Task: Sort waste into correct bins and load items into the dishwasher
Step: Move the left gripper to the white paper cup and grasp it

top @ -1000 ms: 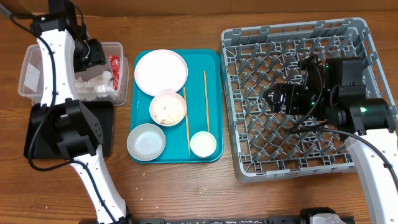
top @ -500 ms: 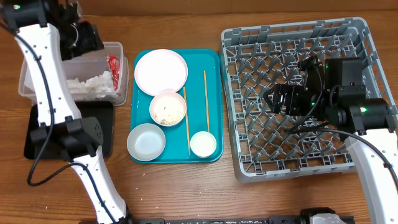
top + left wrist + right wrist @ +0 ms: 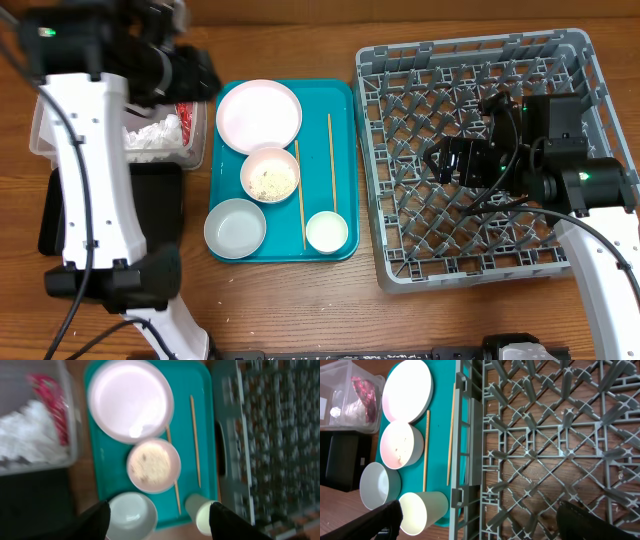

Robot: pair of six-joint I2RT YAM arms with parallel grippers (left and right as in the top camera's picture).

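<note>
On the teal tray (image 3: 225, 165) lie a white plate (image 3: 259, 115), a white bowl (image 3: 269, 175) holding rice scraps, a pale grey-green bowl (image 3: 235, 227), a small white cup (image 3: 327, 231) and two chopsticks (image 3: 299, 195). Red wrapper (image 3: 183, 108) and white tissue (image 3: 150, 135) lie in the clear tub (image 3: 45, 135). My left gripper (image 3: 200, 78) is open and empty, high between tub and tray; its wrist view looks down on the plate (image 3: 130, 400) and scrap bowl (image 3: 153, 465). My right gripper (image 3: 440, 160) is open and empty over the grey dish rack (image 3: 480, 255).
The black tray (image 3: 165, 205) lies in front of the tub, partly hidden by my left arm. The right wrist view shows the rack's peg grid (image 3: 545, 435) with nothing in it, its left wall beside the cup (image 3: 422, 510) and chopsticks (image 3: 451, 430).
My left arm has risen from the clear tub and swung right toward the teal tray. The wrapper and tissue stay in the tub. The right arm has not moved.
</note>
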